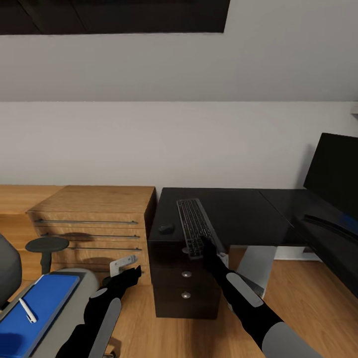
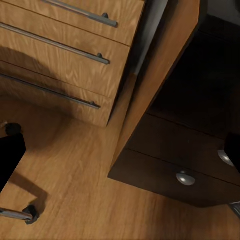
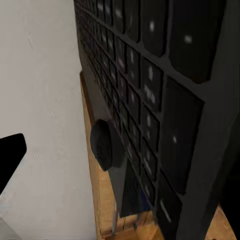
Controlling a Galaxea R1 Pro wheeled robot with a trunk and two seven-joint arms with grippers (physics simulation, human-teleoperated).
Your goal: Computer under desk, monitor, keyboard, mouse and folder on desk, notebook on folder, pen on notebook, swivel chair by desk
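Keyboard (image 1: pixel 195 226), mouse (image 1: pixel 166 228) and monitor (image 1: pixel 332 175) sit on the table (image 1: pixel 248 214); right hand (image 1: pixel 206 247), grip unclear, touches the keyboard's near end; folder (image 1: pixel 35 308) and pen (image 1: pixel 28 310) remain on the swivel chair (image 1: pixel 74 293).

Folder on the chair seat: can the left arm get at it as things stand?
Probably yes. The folder lies face up on the swivel chair with only the pen on it, and the left gripper hangs close beside the seat, nothing between.

Soft, even light is filling the room without glare. The glossy black desk top (image 1: pixel 238 214) is reflecting the pale wall faintly. A round dark shadow is lying across the light wooden drawer chest (image 2: pixel 60 55) and spreading onto the wooden floor (image 2: pixel 75 200). The close dark grey keyboard keys (image 3: pixel 150 90) are looking slightly blurred.
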